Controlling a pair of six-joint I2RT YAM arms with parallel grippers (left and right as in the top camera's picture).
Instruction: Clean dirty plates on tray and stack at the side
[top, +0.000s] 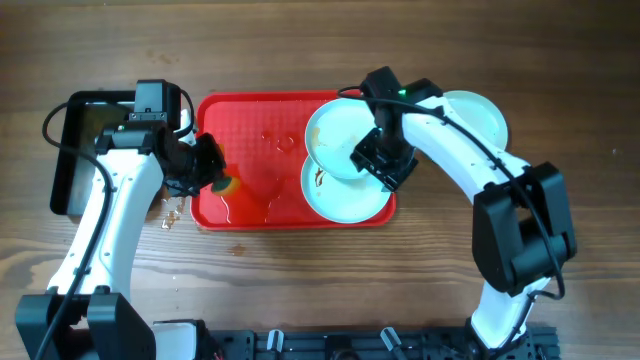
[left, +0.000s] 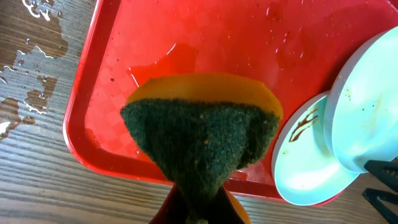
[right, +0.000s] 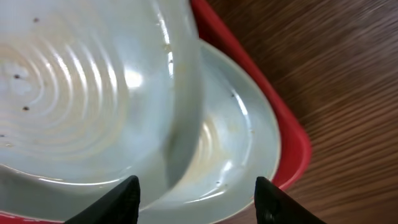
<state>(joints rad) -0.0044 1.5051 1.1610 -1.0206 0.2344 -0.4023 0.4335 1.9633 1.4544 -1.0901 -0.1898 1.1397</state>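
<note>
Overhead: red tray sits mid-table, long side running left to right. Left gripper is clenched on a sponge over the tray's near-left corner, just inside the rim. Right gripper straddles the raised plate's right edge, not yet closed. That plate overlaps the smeared plate, which lies in the near-right corner with its edge at the rim. Third plate is on the table just beside the tray's right end, partly under the right arm. Black pan lies off the tray's left end, with water spotted on the wood near the tray's left corner. Tray's middle is bare and wet, open room between the two grippers.

Left wrist: sponge's green face fills the centre, pinched at the bottom edge, with the fingers mostly hidden. Brown smear shows near the lower plate's left rim, and the raised plate tilts above it.

Right wrist: fingertips straddle the raised plate's rim. Lower plate reaches the tray's corner rim, bare wood beyond.
</note>
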